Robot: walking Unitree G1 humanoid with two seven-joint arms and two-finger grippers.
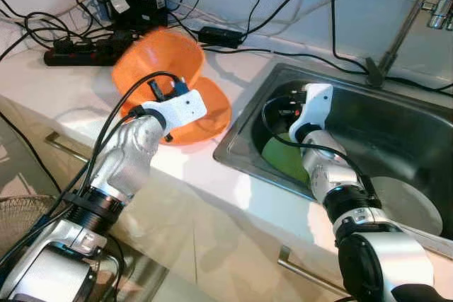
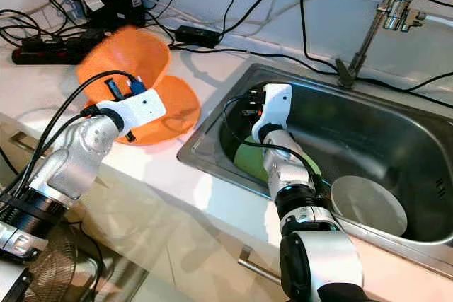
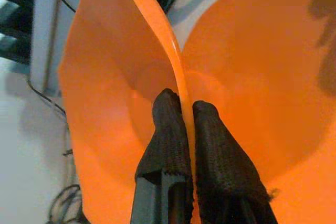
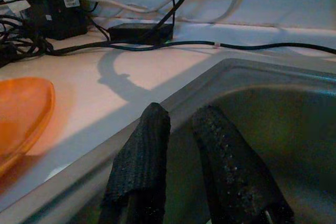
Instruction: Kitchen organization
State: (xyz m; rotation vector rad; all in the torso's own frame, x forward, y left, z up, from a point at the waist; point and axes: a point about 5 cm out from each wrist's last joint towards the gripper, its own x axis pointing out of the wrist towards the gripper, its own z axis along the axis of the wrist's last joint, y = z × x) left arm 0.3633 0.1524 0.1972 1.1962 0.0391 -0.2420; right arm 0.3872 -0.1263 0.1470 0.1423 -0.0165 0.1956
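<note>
Left gripper (image 3: 181,111) pinches the tilted orange bowl's (image 1: 152,58) rim.

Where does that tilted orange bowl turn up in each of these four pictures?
Left eye: tilted orange bowl upper left, on the counter.
Right eye: upper left.
Left wrist: its rim pinched by the left gripper.
Right wrist: I cannot tell.
Shared landmark: black adapter.

An orange bowl (image 1: 152,58) tips up on edge over the surface, rim pinched. A second orange bowl (image 1: 212,114) lies flat just beneath, touching it. In the sink (image 1: 396,132) lie a green plate (image 1: 283,157) and a grey plate (image 1: 410,203).
</note>
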